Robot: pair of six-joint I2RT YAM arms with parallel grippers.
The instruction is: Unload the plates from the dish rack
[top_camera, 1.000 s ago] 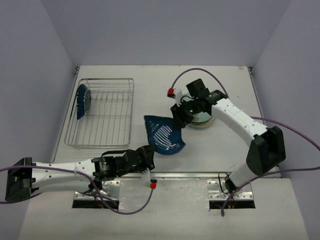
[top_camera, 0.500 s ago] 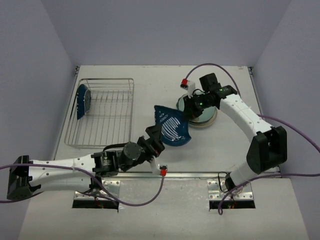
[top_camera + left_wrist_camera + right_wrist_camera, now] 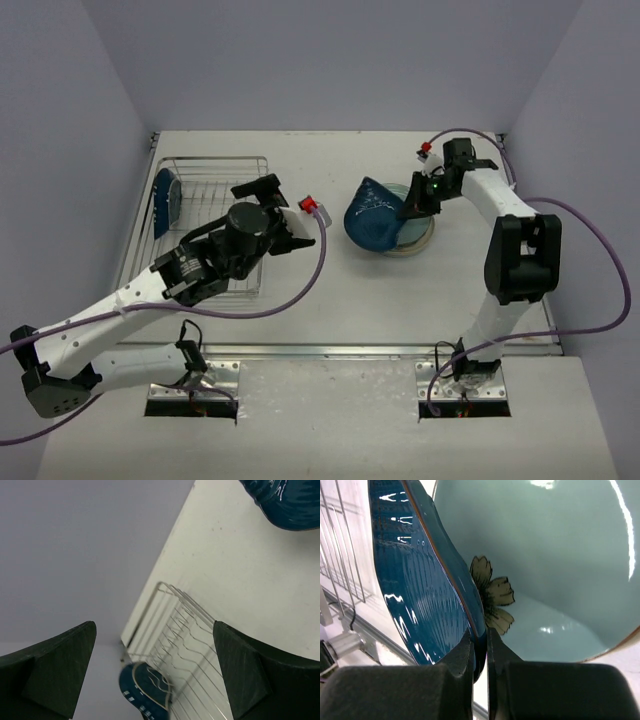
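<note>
A dark blue plate (image 3: 372,215) with white streaks hangs tilted over a pale blue plate (image 3: 415,238) that bears a dark sprig (image 3: 492,597). My right gripper (image 3: 408,207) is shut on the dark plate's rim (image 3: 479,647). One navy plate (image 3: 167,200) stands upright at the far left end of the wire dish rack (image 3: 215,265). My left gripper (image 3: 277,213) hovers open and empty over the rack's right side. In the left wrist view the navy plate (image 3: 145,692) and the rack's bars (image 3: 195,640) show between the spread fingers (image 3: 55,672).
The pale plate lies on the white table (image 3: 300,160) at the right of centre. Purple cables (image 3: 320,265) loop from both wrists. Grey walls close the table on three sides, and the arm bases sit at the near edge.
My left gripper has let go of the dark blue plate and swung up and left to the rack. My right gripper has shut on that plate and carried it right, over the pale plate.
</note>
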